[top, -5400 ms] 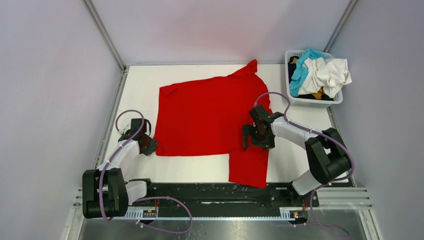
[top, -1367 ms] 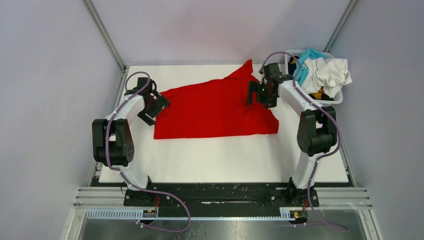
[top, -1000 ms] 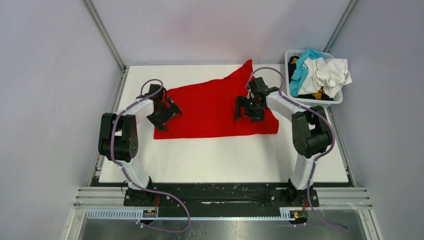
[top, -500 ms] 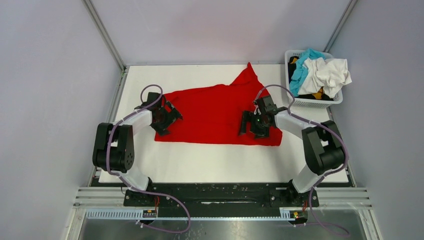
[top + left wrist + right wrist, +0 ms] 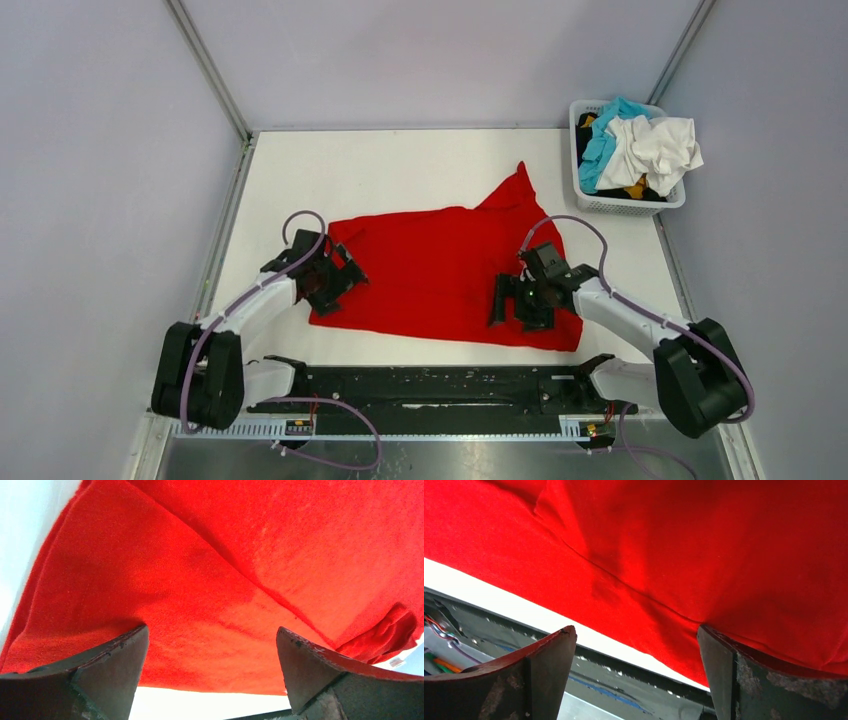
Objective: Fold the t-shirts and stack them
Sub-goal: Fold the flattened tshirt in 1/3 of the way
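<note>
The white surface (image 5: 420,160) carries a single garment. The red t-shirt (image 5: 440,270) lies spread low on it, towards the near edge and between the two arms, its long lower hem just short of the black rail. It looks to be doubled over once. Both wrist views show the edge of an upper layer running as a crease across the cloth, and one pointed flap sticks out at the far right, not tucked in. At the far right corner stands the basket (image 5: 628,207), heaped with a crumpled white shirt (image 5: 655,145), a teal-blue shirt (image 5: 603,140) and a scrap of mustard-yellow shirt (image 5: 637,188), all unfolded. The left fingers (image 5: 335,282) sit over the shirt's left end and the right fingers (image 5: 518,303) over its lower right part. Both pairs are spread wide and clamp nothing, with red cloth filling the gap between them in each wrist view. Whether the tips press on the fabric or hang just above it cannot be told. By my reading the task is at an early stage. The first shirt has perhaps one fold in it and needs the flap brought in and more folds to make a neat packet. No stack exists yet, and every shirt in the basket is left to do.
</note>
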You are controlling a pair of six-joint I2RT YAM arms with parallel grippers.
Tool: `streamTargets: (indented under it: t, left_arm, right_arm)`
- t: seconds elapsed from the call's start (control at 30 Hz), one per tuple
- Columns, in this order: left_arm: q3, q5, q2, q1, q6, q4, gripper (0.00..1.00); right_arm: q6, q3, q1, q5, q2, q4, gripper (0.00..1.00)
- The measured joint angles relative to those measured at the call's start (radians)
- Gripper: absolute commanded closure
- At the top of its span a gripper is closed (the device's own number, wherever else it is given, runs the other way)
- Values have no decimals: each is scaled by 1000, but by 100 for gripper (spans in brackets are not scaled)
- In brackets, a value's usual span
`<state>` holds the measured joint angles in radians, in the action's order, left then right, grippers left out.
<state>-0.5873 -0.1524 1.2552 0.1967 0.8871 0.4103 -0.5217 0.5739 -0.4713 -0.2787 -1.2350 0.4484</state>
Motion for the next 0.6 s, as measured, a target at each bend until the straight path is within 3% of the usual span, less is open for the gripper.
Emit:
streamTargets:
  t: [0.3,0.6]
  left_arm:
    - [32,56,-134,37,11,199,1]
    - [-35,63,-73,37,0,206,1]
  right_arm:
    - [74,26,-35,119,133,138,1]
    - [474,292,-35,454,-61,72,1]
